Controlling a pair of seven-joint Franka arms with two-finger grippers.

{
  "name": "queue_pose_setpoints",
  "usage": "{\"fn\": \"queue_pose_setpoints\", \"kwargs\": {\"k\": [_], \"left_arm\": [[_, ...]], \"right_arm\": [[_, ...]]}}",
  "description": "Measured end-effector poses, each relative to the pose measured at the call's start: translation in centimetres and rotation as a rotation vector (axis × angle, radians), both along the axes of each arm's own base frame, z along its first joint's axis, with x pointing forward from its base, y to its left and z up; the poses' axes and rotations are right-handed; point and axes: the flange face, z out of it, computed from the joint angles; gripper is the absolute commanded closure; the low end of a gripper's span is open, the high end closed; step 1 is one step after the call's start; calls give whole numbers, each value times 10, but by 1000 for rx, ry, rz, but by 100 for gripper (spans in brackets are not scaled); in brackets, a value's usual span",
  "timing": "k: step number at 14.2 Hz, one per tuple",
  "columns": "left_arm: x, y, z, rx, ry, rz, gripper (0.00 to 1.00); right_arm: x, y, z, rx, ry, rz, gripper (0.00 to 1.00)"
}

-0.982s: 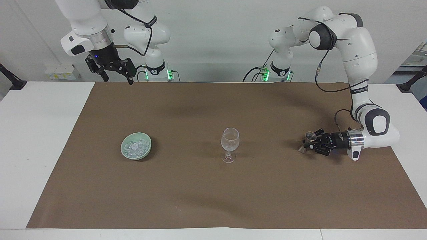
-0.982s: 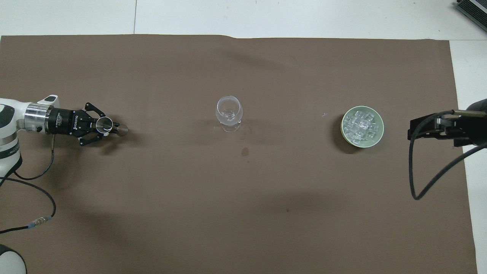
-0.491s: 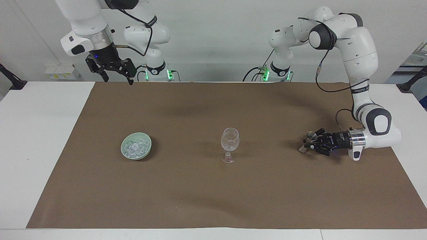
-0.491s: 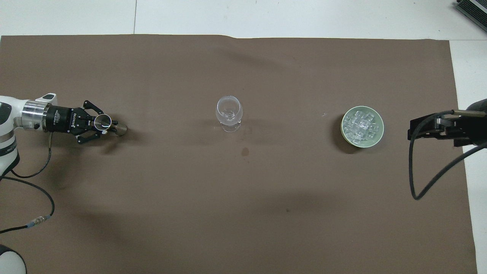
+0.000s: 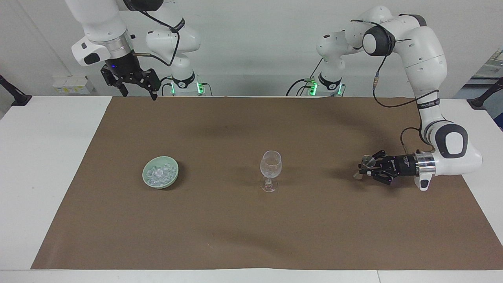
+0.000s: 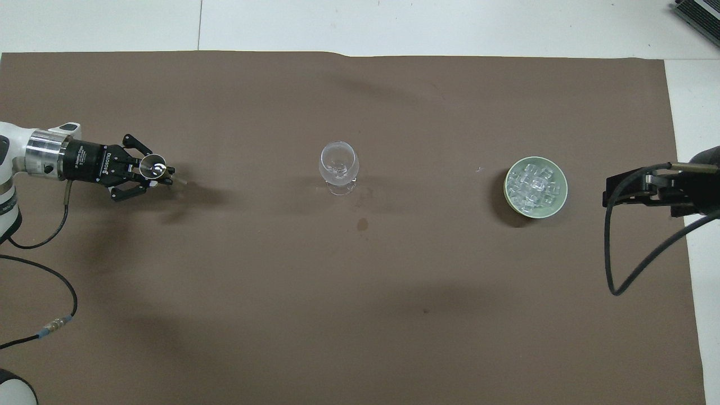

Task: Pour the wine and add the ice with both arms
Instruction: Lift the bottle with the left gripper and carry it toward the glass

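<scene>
Near the mat's edge at the left arm's end, my left gripper (image 5: 364, 168) pinches a small metal jigger (image 5: 367, 160). Right gripper (image 5: 133, 87) waits high, jaws spread. Ice (image 5: 159, 173) sits in the green bowl (image 5: 173, 179). Pour step, I reckon; next carry to the wine glass (image 5: 270, 166).

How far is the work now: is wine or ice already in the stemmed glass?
No wine or ice shows in the stemmed glass. The left gripper is shut on a small metal measuring cup, held low over the mat. The ice is in the green bowl. The right gripper waits, open. Pouring and icing remain.
</scene>
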Motion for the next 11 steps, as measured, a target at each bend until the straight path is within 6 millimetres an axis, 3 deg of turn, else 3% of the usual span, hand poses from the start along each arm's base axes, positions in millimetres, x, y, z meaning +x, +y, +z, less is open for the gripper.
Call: {"fn": "queue_pose_setpoints", "kwargs": {"k": [6,11], "left_arm": [[5,-39,35,-20,-8,-38,100],[12,-90,68,-8,28,-34,100]], "right_arm": [[0,0,0,0,0,0,0],[0,0,0,0,0,0,0]]}}
